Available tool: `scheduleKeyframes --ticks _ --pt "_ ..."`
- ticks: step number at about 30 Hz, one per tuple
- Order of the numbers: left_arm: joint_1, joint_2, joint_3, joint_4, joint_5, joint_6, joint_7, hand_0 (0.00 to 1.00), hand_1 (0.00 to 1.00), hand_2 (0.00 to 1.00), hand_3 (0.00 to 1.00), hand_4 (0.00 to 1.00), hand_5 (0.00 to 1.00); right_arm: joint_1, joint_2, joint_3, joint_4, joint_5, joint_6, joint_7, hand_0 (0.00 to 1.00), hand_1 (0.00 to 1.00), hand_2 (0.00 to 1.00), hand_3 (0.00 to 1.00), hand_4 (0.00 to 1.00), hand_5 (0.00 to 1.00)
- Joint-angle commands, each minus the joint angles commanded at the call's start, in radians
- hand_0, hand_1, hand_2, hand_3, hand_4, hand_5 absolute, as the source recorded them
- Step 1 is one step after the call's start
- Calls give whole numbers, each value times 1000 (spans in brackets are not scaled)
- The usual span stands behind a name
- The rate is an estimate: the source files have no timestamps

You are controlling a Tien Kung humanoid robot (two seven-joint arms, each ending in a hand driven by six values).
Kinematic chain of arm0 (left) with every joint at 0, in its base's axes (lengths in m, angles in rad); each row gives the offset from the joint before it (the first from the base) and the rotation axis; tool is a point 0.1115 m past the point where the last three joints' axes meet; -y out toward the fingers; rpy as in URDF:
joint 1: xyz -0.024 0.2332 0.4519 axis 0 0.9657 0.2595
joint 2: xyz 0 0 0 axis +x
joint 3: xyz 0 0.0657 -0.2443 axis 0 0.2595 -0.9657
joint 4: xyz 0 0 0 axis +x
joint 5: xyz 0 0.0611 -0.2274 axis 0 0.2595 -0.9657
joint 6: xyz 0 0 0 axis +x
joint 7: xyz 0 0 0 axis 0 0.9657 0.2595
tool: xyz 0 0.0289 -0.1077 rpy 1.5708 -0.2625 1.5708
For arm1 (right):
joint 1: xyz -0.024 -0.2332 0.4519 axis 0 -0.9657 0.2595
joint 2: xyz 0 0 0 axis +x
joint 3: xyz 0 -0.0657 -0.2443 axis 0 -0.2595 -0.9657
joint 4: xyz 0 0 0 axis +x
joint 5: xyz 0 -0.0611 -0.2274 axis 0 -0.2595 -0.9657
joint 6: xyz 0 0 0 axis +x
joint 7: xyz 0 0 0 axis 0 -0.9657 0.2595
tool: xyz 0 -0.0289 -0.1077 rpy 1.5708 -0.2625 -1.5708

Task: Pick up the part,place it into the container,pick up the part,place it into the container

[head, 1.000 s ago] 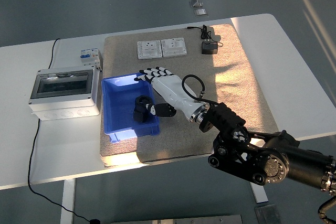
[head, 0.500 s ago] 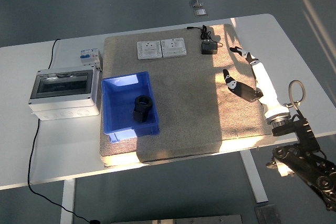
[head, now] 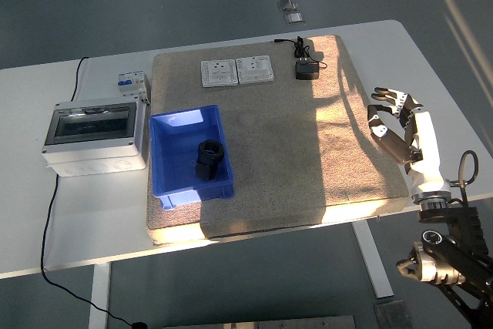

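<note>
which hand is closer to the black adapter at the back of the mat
Right. The right hand hangs over the mat's right edge, fingers half-curled and empty, nearer the camera and to the right of the black adapter. The left hand isn't in view.

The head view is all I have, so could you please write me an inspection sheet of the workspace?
Surface: white table with a beige mat over its middle.
Job's things: black part lies inside the blue bin.
Clutter: two white socket plates, a black adapter, a grey enclosure box, a breaker.
Grippers: right hand empty, fingers relaxed, over the mat's right edge; left hand not seen.
Cables: black cord runs off the enclosure box over the near edge; thin lead at the adapter.
Surroundings: grey floor, a small object on it.
</note>
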Motion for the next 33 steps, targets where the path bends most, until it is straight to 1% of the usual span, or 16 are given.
scheduleKeyframes --ticks 4,5,10,11,16,17,22,23,33 --pt "-1 3 3 0 -3 0 -4 680 666 675 639 682 763 -6 4 12 2 0 -1 -2 747 603 669 645 604 269" --pt "-2 4 3 0 -5 1 -5 679 666 673 635 681 747 -7 5 14 4 -3 -1 -4 741 601 666 640 629 319" --pt "0 3 5 0 -14 4 -11 679 666 673 635 681 747 -7 8 21 7 -12 -1 -10 741 601 666 640 629 319" --pt "0 3 4 0 -14 4 -11 678 665 671 629 675 727 -6 9 21 7 -12 -1 -11 744 618 677 640 660 363" --pt "-3 3 0 0 -11 5 -14 678 665 671 629 675 727 -6 10 24 6 -12 -1 -14 744 618 677 640 660 363" --pt "-3 3 0 0 -10 5 -14 677 665 668 625 676 712 -6 10 25 5 -12 -1 -14 744 638 689 640 681 388" --pt "-5 3 -5 0 -2 6 -14 677 665 668 625 676 712 -6 12 28 3 -9 -1 -13 744 638 689 640 681 388" --pt "-5 2 -5 0 -1 6 -14 676 665 668 621 674 693 -6 12 29 1 -6 -1 -12 743 644 691 640 664 370" --pt "-7 1 -12 0 12 8 -11 675 664 668 619 678 688 -7 19 43 -19 41 -4 15 744 646 691 640 657 375"
